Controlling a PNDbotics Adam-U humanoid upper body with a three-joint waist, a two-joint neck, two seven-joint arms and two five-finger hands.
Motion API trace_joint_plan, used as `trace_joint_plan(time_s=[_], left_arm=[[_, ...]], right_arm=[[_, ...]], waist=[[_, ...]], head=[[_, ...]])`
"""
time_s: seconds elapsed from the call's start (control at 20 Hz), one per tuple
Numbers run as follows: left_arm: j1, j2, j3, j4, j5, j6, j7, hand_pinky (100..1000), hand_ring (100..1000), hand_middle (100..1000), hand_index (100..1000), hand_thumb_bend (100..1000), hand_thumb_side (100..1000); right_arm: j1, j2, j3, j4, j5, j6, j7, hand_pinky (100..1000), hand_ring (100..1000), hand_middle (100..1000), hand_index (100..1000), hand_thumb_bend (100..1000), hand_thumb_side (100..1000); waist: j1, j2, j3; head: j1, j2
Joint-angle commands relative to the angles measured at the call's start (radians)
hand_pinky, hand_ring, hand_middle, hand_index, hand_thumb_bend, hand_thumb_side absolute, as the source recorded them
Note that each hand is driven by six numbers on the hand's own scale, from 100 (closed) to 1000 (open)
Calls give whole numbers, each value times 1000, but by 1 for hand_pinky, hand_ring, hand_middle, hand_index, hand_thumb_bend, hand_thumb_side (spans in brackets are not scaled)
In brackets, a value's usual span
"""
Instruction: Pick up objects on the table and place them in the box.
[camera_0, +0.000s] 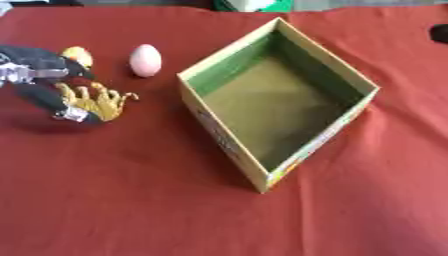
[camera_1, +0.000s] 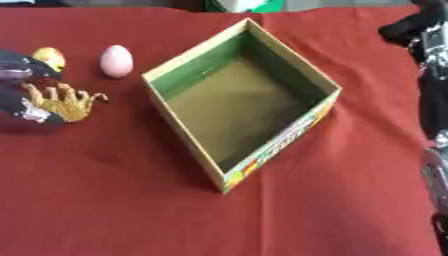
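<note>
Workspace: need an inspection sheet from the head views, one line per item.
Surface: red cloth covers the table, lightly creased.
Job's things: open box set cornerwise, nothing seen inside; pale pink egg upright left of the box, apart from it; yellow toy tiger at the left hand; small yellow round thing partly hidden behind that hand.
Clutter: nothing seen on the cloth besides the above.
Hands: left hand at the left edge, on the toy tiger, fingers wide open; right hand at the upper right, only a dark part showing.
Cables: nothing seen.
Surroundings: green and white thing beyond the far edge.
</note>
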Motion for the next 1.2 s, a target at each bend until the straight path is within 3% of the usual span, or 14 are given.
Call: trace_joint_plan(time_s=[0.05,0.3,0.6,1.05,1.2], left_arm=[[-20,11,23,19,-17,6,20,818,913,938,1000,671,928],[-19,2,19,38,-16,-10,18,811,899,919,1000,680,887],[-17,-2,17,39,-24,-21,15,792,845,864,1000,510,668],[-16,6,12,17,-60,-45,30,778,837,872,1000,457,555],[-13,7,7,10,-68,-52,34,753,802,812,1000,440,545]], right_arm=[[-10,-10,-3,-20,4,2,4,739,650,517,797,100,657],[-9,-10,-3,-20,8,5,6,740,651,516,797,100,652],[-9,-9,-2,-20,7,8,10,741,651,515,795,100,655],[-7,-6,-2,-20,6,13,13,742,651,514,791,100,657],[-7,-6,-2,-20,6,15,14,742,651,513,790,100,658]], waist=[[1,-14,-3],[3,-2,-5],[2,7,-5],[1,9,-3],[0,9,-3]], head=[[7,-17],[8,-21],[9,-22],[10,-21],[10,-19]])
